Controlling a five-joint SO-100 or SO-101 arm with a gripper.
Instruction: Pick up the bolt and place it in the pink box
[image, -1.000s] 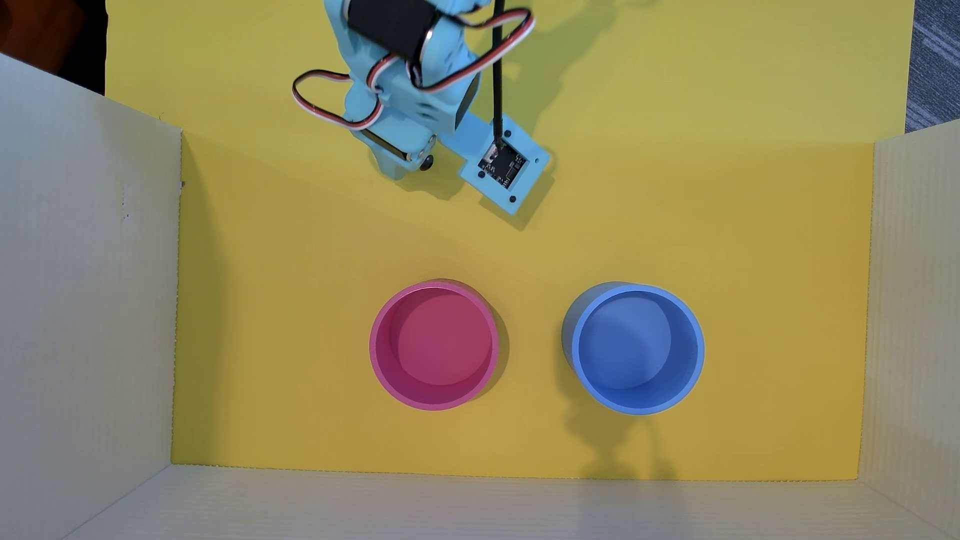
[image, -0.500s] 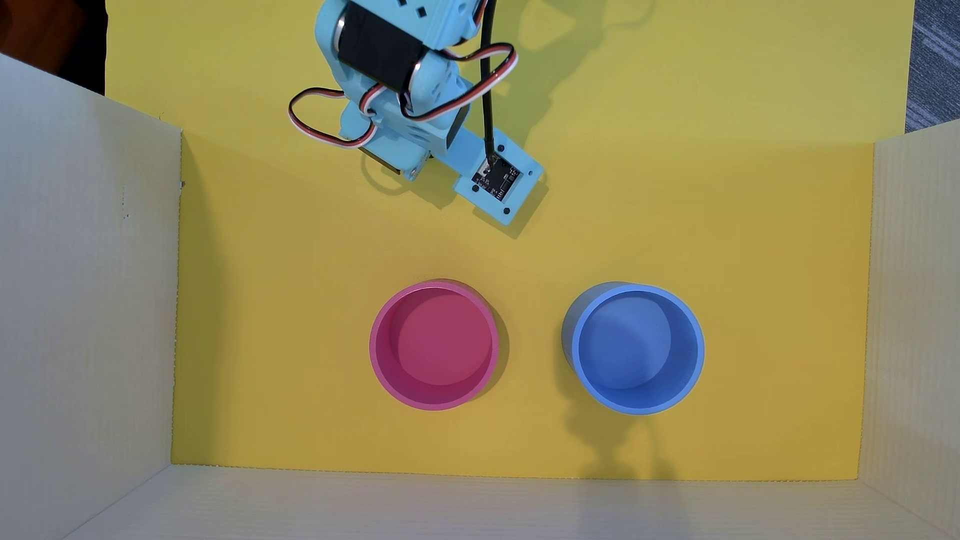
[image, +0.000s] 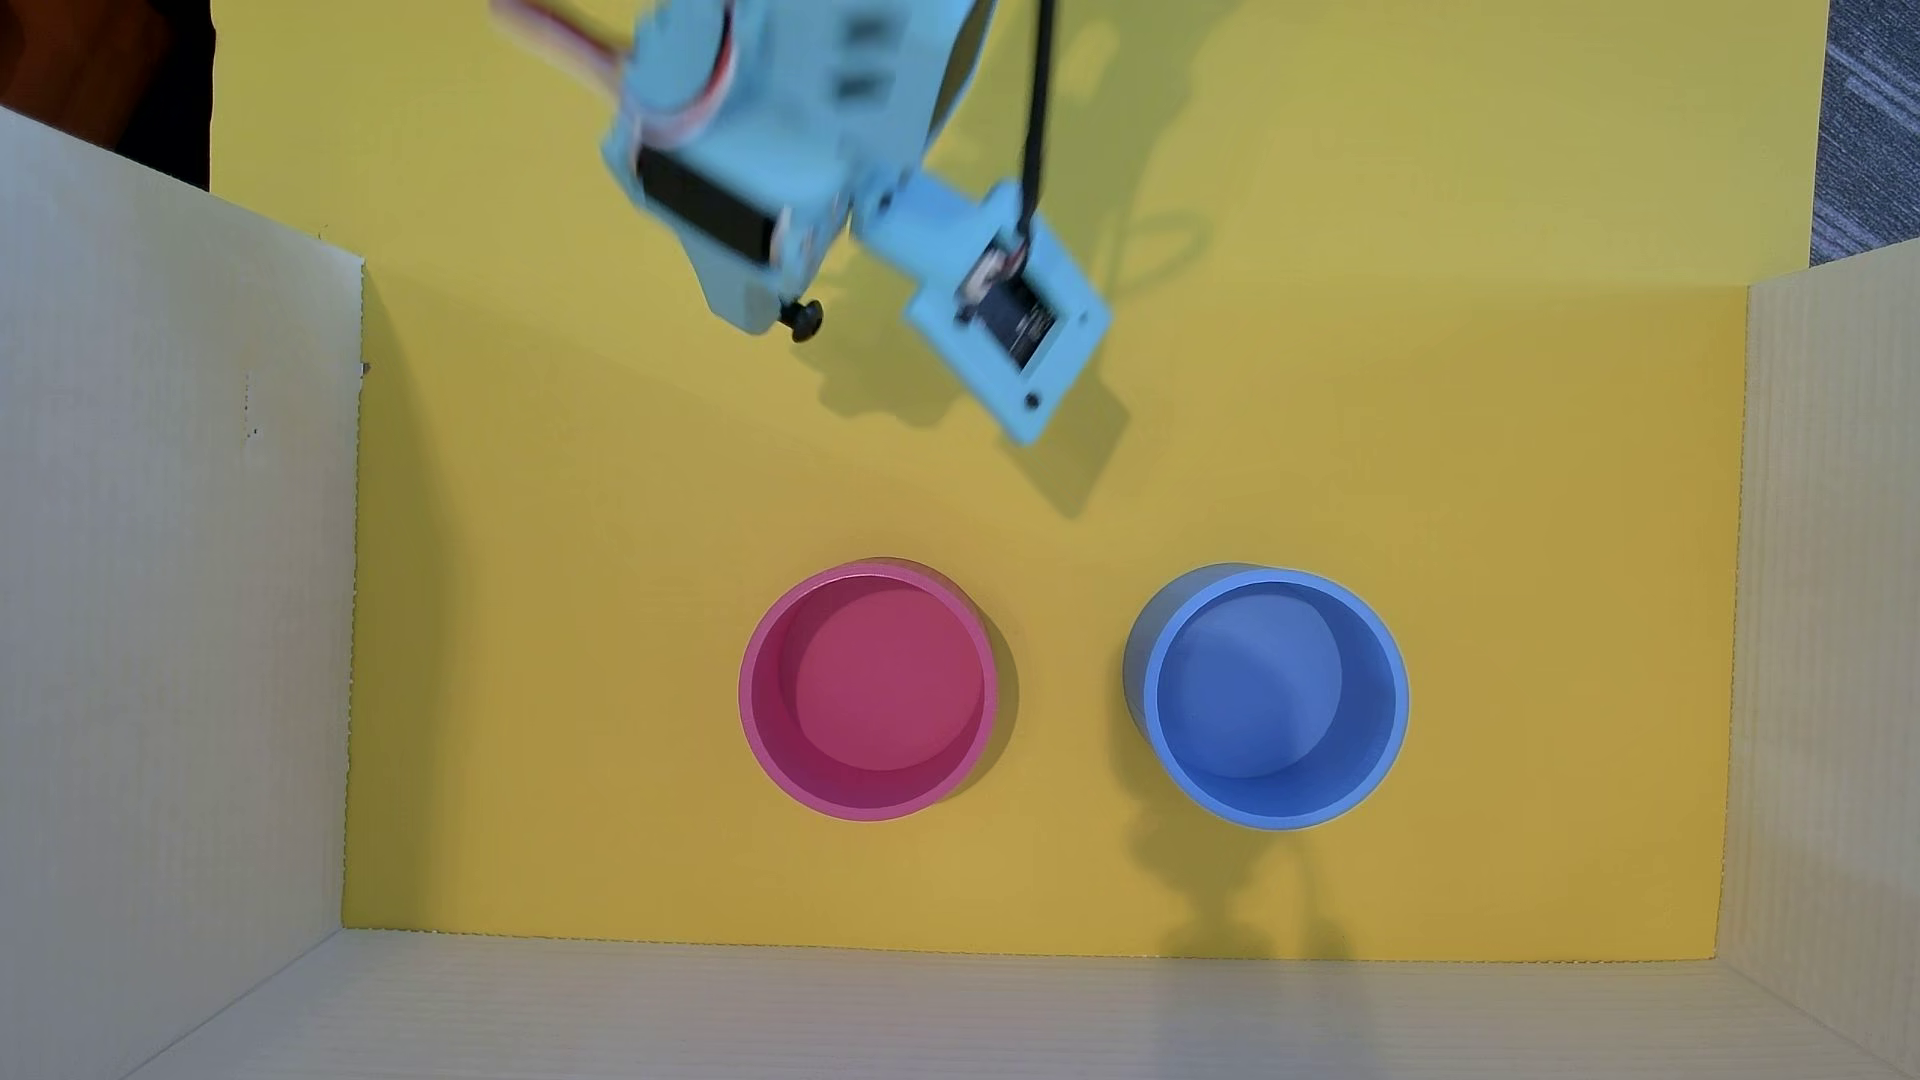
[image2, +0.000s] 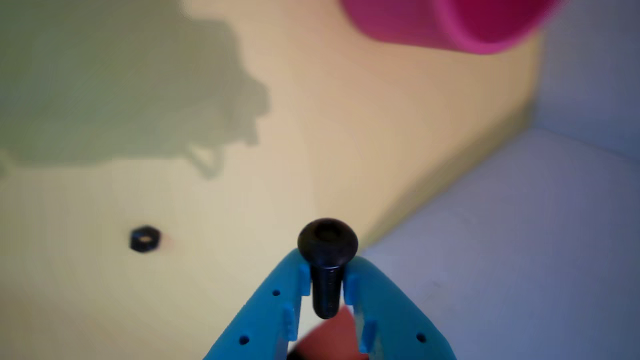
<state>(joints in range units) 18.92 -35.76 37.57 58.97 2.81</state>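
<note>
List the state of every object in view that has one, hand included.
hand: shut on the bolt's shaft, off the floor
bolt: gripped, head poking out past the fingertips
pink box: upright, empty
blue cup: upright, empty
nut: lying loose on the yellow floor, seen only in the wrist view

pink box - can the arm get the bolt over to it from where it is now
Probably yes. The gripper is shut on the bolt, and only bare yellow floor lies between it and the empty, open-topped pink box.
</note>
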